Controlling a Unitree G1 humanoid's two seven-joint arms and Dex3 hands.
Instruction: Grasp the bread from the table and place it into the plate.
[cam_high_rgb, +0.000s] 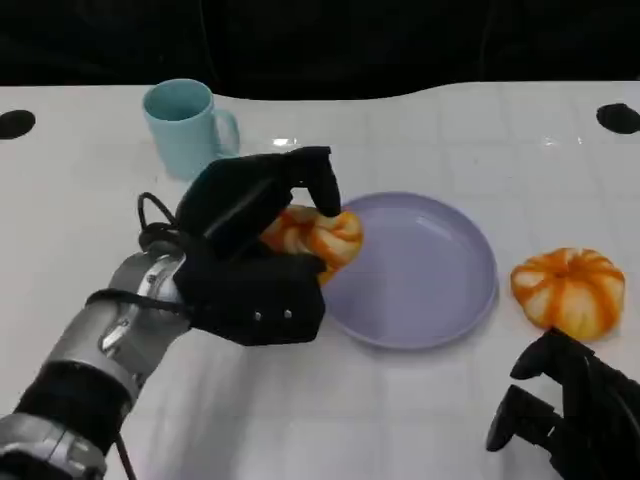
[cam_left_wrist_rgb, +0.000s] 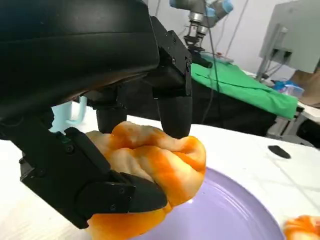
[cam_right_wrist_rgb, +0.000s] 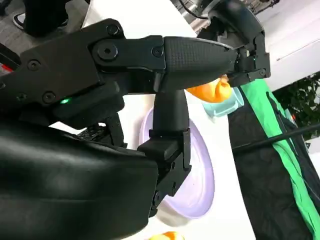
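Left hand (cam_high_rgb: 262, 250) gripping lumpy orange-and-cream swirled bread (cam_high_rgb: 318, 237) over lavender plate's (cam_high_rgb: 440, 300) rim.

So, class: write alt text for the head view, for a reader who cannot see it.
The robot's left hand holds an orange-striped bread over the left rim of a purple plate on a white table. A second bread lies right of the plate, a teal mug behind.
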